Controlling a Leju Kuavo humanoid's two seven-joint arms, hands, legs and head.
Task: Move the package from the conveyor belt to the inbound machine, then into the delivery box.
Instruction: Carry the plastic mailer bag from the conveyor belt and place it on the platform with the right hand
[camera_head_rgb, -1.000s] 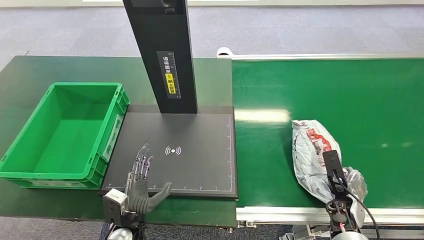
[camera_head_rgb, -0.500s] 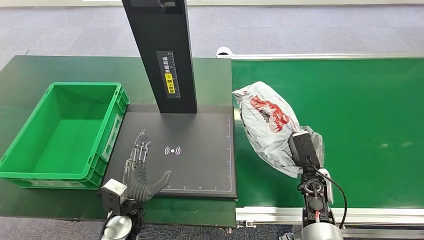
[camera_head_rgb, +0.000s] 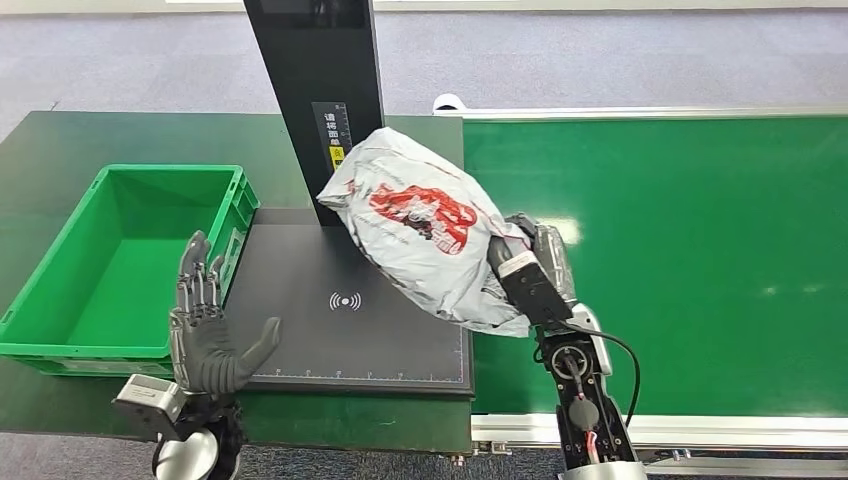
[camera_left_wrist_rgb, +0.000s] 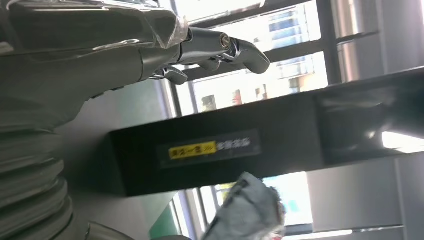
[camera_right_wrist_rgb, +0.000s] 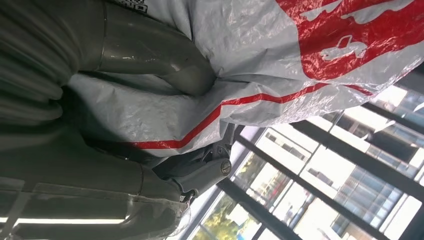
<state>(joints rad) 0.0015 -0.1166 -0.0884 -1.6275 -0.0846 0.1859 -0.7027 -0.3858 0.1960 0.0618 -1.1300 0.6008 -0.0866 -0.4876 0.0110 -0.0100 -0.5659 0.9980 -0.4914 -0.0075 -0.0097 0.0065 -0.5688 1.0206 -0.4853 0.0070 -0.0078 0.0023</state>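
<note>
One grey plastic package with red print (camera_head_rgb: 425, 230) is clasped in the right robot hand (camera_head_rgb: 530, 262), raised above the black flat scanner plate (camera_head_rgb: 300, 340). One green plastic crate (camera_head_rgb: 60, 320) sits just beyond the left robot hand (camera_head_rgb: 208, 335), which holds nothing, fingers spread upright.
</note>
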